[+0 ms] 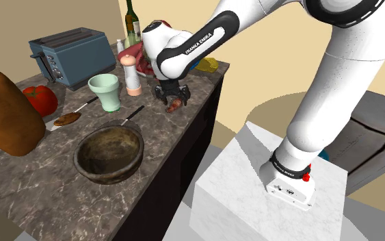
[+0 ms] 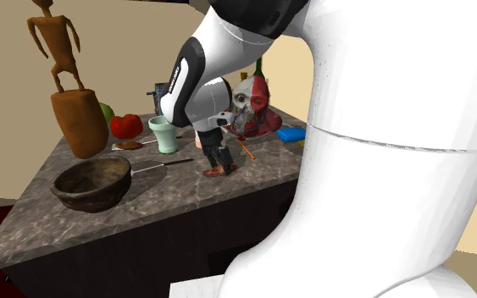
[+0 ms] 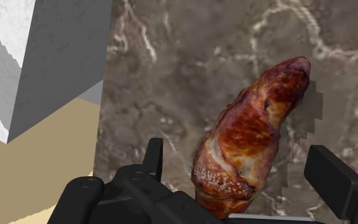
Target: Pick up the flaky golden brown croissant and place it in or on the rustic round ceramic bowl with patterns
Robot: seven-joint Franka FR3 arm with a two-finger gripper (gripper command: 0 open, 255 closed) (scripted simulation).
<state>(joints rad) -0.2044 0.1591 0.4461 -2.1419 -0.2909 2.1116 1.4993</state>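
Note:
The glossy reddish-brown croissant [image 3: 250,143] lies on the dark marble counter [image 1: 47,185] near its edge. My gripper [image 3: 244,168] is down over it and open; one black finger [image 3: 153,156] stands on each side, with a small gap to the pastry. From the shoulder camera the gripper [image 1: 174,99] straddles the croissant [image 1: 176,105]. The second exterior view shows the gripper [image 2: 218,159] just above the croissant [image 2: 217,171]. The brown round bowl [image 1: 109,154] [image 2: 92,184] sits empty on the counter, toward the shoulder view's lower left of the gripper.
Behind the gripper stand a pale green cup [image 1: 104,91], a shaker [image 1: 132,72], a blue-grey toaster [image 1: 71,55], a tomato [image 1: 40,99], a bottle [image 1: 133,20] and a skull-like head [image 2: 253,106]. A brown wooden figure [image 1: 3,109] stands at the left. A spoon [image 1: 68,118] lies near the bowl.

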